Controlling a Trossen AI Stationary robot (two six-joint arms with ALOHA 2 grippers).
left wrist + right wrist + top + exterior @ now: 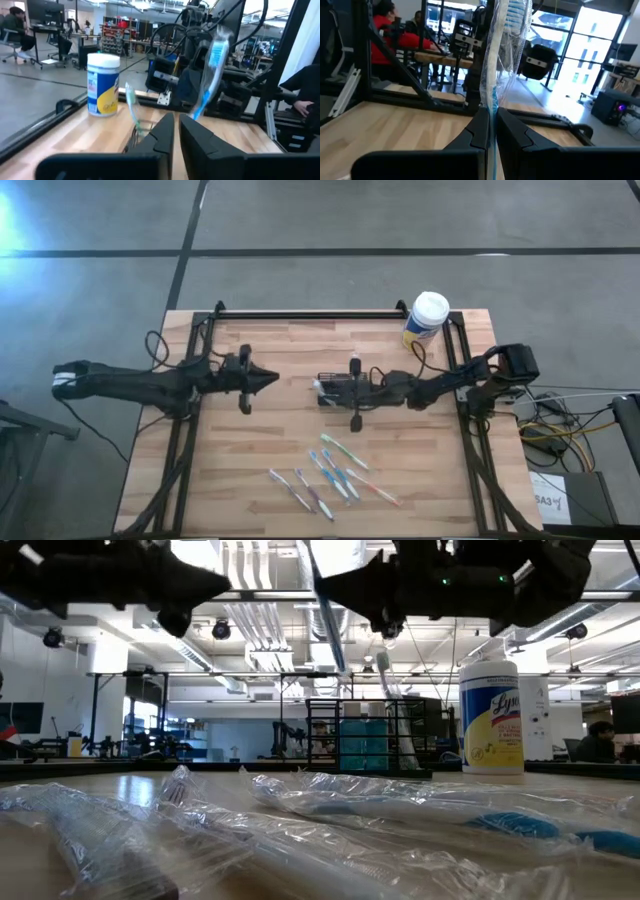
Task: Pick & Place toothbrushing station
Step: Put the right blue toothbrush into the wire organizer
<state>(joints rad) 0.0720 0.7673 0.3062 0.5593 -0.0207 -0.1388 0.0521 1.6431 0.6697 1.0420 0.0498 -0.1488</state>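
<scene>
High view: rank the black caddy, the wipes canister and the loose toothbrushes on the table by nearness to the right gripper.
From the right gripper:
1. Black caddy, right at the jaws, mid-table.
2. Loose toothbrushes, toward the near edge.
3. Wipes canister, far right corner.

- The yellow canister with the white lid, standing on the counter, carried a blue brand word in the low view; only its first letters, "Lyso", could be read before the label curved out of sight.
- Smaller print sat under that word on the same label, too small to read.
- A white sheet on the floor beside the counter, seen in the high view, bore dark marks that looked like "SA3", though this was uncertain.
- No other text could be read.
</scene>
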